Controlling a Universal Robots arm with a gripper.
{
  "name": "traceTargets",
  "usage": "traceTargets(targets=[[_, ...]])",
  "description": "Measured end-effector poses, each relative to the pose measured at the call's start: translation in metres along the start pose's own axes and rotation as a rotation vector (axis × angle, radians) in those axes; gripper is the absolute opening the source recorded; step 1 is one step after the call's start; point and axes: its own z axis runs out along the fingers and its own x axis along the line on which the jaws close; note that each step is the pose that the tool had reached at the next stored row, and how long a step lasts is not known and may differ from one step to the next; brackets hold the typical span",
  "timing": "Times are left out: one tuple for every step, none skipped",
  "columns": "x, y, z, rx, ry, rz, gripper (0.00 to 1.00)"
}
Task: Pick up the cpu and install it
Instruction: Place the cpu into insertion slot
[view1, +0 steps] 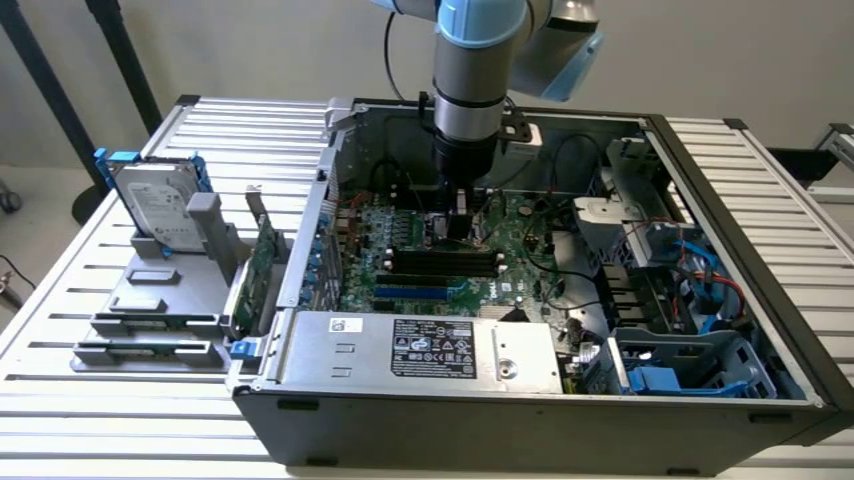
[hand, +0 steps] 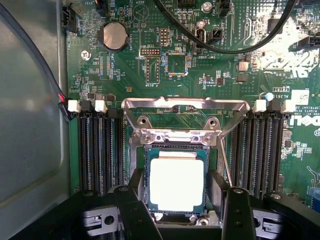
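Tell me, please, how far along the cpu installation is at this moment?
Done: the cpu lies flat in the motherboard socket. In hand: nothing; the gripper hangs over it, its fingers open on either side of the chip and apparently not gripping it. Left: the metal retention frame is folded back beyond the socket, not closed over the chip.
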Motion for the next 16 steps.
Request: traceTargets(targets=[[0.000,0.0000,-0.0007,0.0000,0.0000,0.000,0.62],[0.000,0.0000,-0.0015,0.0000,0.0000,0.000,0.62],[0.000,0.0000,-0.0025,0.0001,-0.0001,0.000,0.62],[0.000,0.0000,-0.0035,0.0000,-0.0001,0.000,0.62],[0.000,-0.0001,-0.0044,0.0000,0.0000,0.000,0.62],[0.000,-0.0002,-0.0053,0.0001,0.0000,0.000,0.62],[0.000,-0.0003,-0.0063,0.0000,0.0000,0.000,0.62],[0.000,-0.0005,-0.0074,0.0000,-0.0001,0.000,0.62],[0.000,-0.0006,-0.0085,0.0000,0.0000,0.000,0.62],[0.000,-0.0008,-0.0097,0.0000,0.0000,0.000,0.62],[0.000,-0.0010,-0.0110,0.0000,0.0000,0.000,0.62],[0.000,-0.0013,-0.0121,0.0000,0.0000,0.000,0.62],[0.001,-0.0017,-0.0132,0.0000,0.0000,0.000,0.62],[0.001,-0.0022,-0.0141,0.0001,0.0000,0.000,0.62],[0.001,-0.0028,-0.0150,0.0002,0.0000,0.000,0.62],[0.001,-0.0035,-0.0158,0.0003,0.0000,0.000,0.60]])
